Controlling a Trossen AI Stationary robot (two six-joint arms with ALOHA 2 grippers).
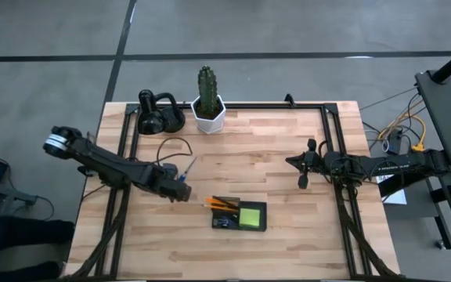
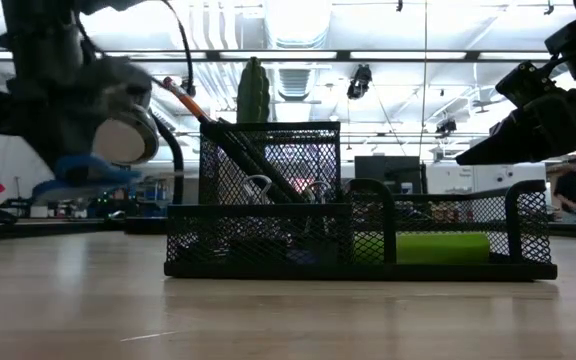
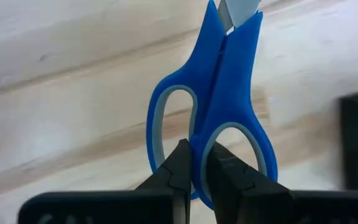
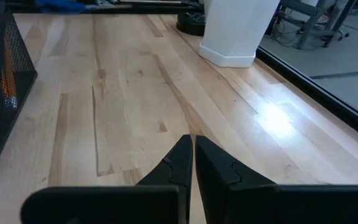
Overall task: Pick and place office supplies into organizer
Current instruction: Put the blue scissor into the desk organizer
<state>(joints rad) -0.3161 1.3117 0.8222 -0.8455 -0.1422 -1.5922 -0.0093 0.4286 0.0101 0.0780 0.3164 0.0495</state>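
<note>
Counter (image 1: 288,157): pale wooden planks, with a black frame round its edges.

Organizer (image 1: 239,215): black mesh tray with compartments, lying on the near middle of the counter. In the low view a taller mesh section stands at one end and lower ones at the other.

Sticky-note pad (image 1: 250,216): lime green, lying flat in one of the organizer's low compartments.

Pencils (image 1: 223,204): orange, leaning in the tall compartment with their ends above its rim. Dark pens (image 2: 253,165) lean beside them.

Scissors (image 3: 219,118): blue handles with grey lining in the loops, blades pointing away from the wrist camera. They are held off the counter, just left of the organizer.

Left pincer (image 3: 196,177): closed tight on the scissors, its two dark fingers pinching the blue plastic where the two handle loops meet.

Right pincer (image 4: 193,163): fingers pressed together, nothing between them; it hangs over the right side of the counter, well apart from the organizer.

Cactus (image 1: 207,84): green, in a white six-sided pot (image 1: 209,115) at the far edge of the counter.

Black rounded gadget (image 1: 158,113): just left of the pot.
</note>
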